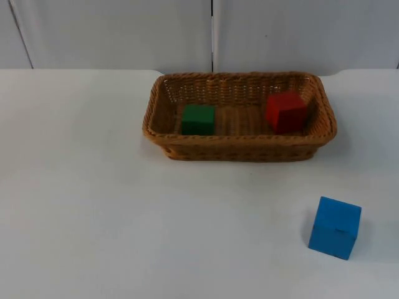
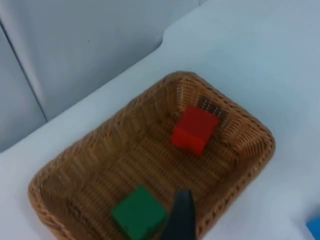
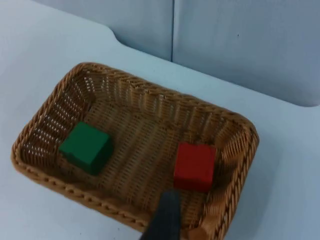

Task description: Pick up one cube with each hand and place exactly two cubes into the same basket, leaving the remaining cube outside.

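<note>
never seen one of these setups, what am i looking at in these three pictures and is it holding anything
This is a two-armed robot working at a white table top that ends at a grey partition wall. One picture comes from a fixed camera looking down and forward onto the table. The other two come from small cameras on the wrists of the left and right arms, each looking along its own gripper.

On the table stands a brown woven wicker basket. Inside it lie a green cube toward one end and a red cube toward the other, apart from each other. A blue cube sits on the table outside the basket, nearer the camera.

The dark shape in each wrist picture is a fingertip of that arm's gripper, held up away from the basket. Nothing is seen held; whether the jaws are open cannot be told.
</note>
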Robot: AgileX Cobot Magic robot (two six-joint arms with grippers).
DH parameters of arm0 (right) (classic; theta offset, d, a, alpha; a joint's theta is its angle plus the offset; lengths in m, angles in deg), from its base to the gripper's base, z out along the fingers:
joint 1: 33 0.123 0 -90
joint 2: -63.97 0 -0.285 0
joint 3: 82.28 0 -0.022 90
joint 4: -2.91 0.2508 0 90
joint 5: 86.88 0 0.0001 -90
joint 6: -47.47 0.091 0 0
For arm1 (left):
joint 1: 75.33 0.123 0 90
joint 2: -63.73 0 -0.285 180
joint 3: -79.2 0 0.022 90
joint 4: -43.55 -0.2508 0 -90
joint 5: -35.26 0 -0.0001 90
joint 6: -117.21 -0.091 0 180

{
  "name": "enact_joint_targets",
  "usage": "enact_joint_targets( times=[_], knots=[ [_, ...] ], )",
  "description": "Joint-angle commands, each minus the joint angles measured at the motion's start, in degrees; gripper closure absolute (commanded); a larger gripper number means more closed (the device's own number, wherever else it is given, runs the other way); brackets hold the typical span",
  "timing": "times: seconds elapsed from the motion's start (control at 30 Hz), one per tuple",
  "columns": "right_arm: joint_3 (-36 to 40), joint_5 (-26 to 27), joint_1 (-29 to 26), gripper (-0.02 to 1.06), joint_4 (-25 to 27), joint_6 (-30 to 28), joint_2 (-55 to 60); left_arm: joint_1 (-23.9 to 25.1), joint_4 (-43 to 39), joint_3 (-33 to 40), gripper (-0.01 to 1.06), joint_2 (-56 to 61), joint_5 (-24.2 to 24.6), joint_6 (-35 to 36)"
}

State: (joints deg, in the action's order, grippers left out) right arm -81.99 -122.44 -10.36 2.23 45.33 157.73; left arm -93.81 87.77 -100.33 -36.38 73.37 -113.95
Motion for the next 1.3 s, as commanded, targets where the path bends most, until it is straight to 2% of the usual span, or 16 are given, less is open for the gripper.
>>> enact_joint_targets(
  times=[0.0, 0.7, 1.1, 1.27],
  knots=[
    [1.9, 0.8, -0.1, 0.30, 0.1, -0.3, -2.7, -0.2, -0.1, 2.3, 0.33, 2.7, -0.8, 0.4],
    [18.3, 1.2, -0.1, 0.30, 2.6, -3.2, -22.5, -0.2, 0.2, 24.4, 0.33, 27.0, -6.9, 1.9],
    [25.7, 0.6, -0.1, 0.30, 3.0, -3.2, -33.8, -0.2, 0.2, 29.4, 0.33, 36.5, -6.5, 4.2],
    [29.8, 0.5, -0.1, 0.30, 5.3, -3.2, -40.6, -0.2, -0.2, 32.7, 0.33, 41.8, -5.9, 4.6]
  ],
)
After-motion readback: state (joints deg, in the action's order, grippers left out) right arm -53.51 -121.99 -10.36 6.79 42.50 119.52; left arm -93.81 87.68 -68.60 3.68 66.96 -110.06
